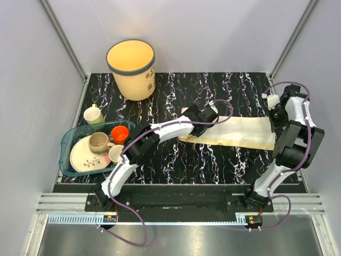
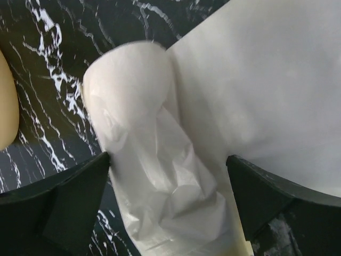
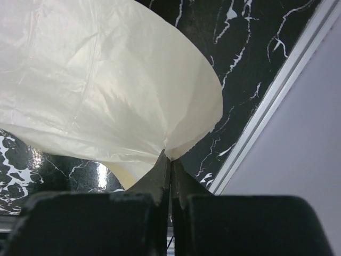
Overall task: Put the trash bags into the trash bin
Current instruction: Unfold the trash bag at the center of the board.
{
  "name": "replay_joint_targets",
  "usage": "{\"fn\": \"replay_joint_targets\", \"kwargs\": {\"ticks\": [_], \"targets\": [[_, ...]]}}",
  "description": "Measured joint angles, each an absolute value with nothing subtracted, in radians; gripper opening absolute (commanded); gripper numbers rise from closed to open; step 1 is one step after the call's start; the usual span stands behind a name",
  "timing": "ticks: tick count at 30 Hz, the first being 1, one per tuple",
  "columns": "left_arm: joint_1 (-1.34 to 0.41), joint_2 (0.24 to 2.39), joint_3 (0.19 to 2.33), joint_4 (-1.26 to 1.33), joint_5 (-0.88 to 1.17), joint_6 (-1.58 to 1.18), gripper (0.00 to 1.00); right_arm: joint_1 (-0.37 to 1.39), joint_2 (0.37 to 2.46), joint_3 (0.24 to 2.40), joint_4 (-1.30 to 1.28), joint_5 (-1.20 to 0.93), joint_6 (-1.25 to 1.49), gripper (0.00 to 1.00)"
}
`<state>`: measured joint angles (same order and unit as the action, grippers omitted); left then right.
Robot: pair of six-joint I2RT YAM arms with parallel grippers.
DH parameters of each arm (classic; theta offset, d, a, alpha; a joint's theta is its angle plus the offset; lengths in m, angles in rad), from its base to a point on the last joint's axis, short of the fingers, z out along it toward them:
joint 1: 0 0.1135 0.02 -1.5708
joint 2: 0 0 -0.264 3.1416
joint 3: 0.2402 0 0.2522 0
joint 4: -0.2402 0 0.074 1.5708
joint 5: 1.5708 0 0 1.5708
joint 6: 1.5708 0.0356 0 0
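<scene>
The trash bags [image 1: 240, 133] lie as a long pale yellowish strip across the black marble table, from the middle to the right side. My left gripper [image 1: 202, 120] hangs over the strip's left end. In the left wrist view it [image 2: 168, 197] is open, and a crinkled rolled end of the bags [image 2: 144, 106] sits between its fingers without touching them. My right gripper [image 1: 273, 122] is shut on the strip's right end; the right wrist view shows its jaws [image 3: 170, 160] pinching the film [image 3: 106, 80]. The cream trash bin [image 1: 131, 69] stands upright at the back left, apart from both grippers.
A teal dish tray [image 1: 69, 140] at the left holds a plate, cups and an orange cup [image 1: 119, 133]. A pale green cup [image 1: 94, 114] stands behind it. Grey walls and aluminium rails [image 3: 277, 96] border the table on the left, back and right.
</scene>
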<state>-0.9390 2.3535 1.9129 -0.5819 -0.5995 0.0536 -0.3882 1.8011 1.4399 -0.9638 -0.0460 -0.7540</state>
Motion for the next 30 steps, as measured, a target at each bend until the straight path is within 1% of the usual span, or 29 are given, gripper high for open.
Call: {"fn": "replay_joint_targets", "kwargs": {"ticks": [7, 11, 13, 18, 20, 23, 27, 30], "targets": [[-0.882, 2.253, 1.769, -0.545, -0.610, 0.059, 0.99, -0.414, 1.804, 1.440, -0.962, -0.047, -0.757, 0.00], [-0.844, 2.160, 1.697, -0.543, -0.566, 0.044, 0.99, -0.414, 1.808, 1.439, -0.960, -0.046, -0.761, 0.00], [-0.818, 2.109, 1.661, -0.548, -0.511, 0.024, 0.97, -0.415, 1.810, 1.439, -0.955, -0.046, -0.763, 0.00], [-0.716, 2.016, 1.609, -0.555, -0.273, -0.062, 0.86, -0.415, 1.810, 1.439, -0.947, -0.046, -0.767, 0.00], [-0.672, 2.010, 1.609, -0.551, -0.188, -0.094, 0.85, -0.415, 1.810, 1.439, -0.944, -0.046, -0.768, 0.00], [-0.613, 2.011, 1.609, -0.562, -0.100, -0.127, 0.89, -0.416, 1.810, 1.437, -0.940, -0.045, -0.775, 0.00], [-0.573, 2.006, 1.603, -0.562, -0.027, -0.152, 0.98, -0.420, 1.810, 1.435, -0.940, -0.046, -0.783, 0.00], [-0.607, 1.971, 1.569, -0.543, -0.043, -0.150, 0.99, -0.422, 1.810, 1.435, -0.941, -0.051, -0.785, 0.00]]}}
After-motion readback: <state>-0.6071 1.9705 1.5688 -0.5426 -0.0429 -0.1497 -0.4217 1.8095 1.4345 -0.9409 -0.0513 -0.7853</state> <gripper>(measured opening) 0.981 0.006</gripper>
